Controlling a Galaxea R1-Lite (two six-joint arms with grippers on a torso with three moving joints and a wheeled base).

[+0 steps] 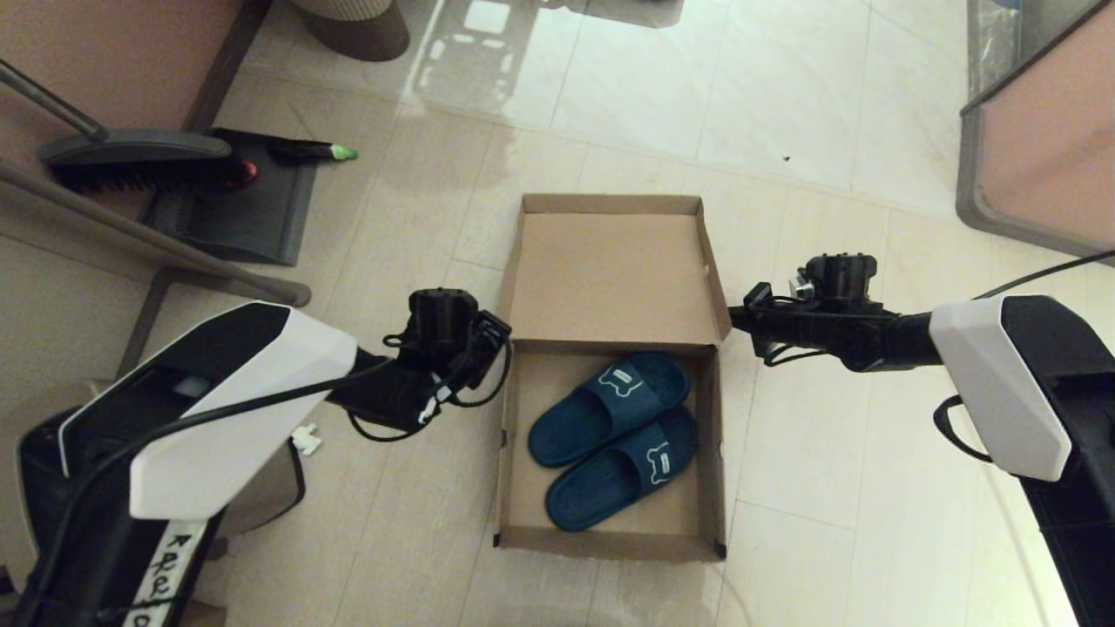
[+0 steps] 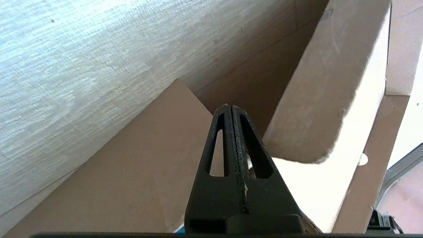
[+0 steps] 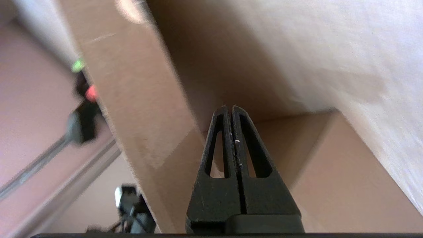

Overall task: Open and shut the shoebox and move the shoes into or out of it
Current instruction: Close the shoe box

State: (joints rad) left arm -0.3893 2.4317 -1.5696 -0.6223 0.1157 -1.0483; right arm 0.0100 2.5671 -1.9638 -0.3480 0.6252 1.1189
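The shoebox (image 1: pixel 610 542) stands open on the floor in the head view, its lid (image 1: pixel 614 270) leaning back from the far edge. Both navy shoes (image 1: pixel 610 405) (image 1: pixel 623 475) lie side by side inside, emblems up. My left gripper (image 1: pixel 507 335) is shut and empty at the box's left side by the hinge. In the left wrist view the left gripper (image 2: pixel 230 106) points at the cardboard wall (image 2: pixel 132 165) below the lid's side flap (image 2: pixel 324 99). My right gripper (image 1: pixel 736 318) is shut and empty at the box's right side by the hinge; the right wrist view shows this gripper (image 3: pixel 230 107) close to cardboard (image 3: pixel 138 99).
A broom (image 1: pixel 139 161) and a dark dustpan (image 1: pixel 235 209) lie on the floor at the far left. A brown bin (image 1: pixel 357 26) stands at the back. A furniture panel (image 1: pixel 1045 157) rises at the far right. Tiled floor surrounds the box.
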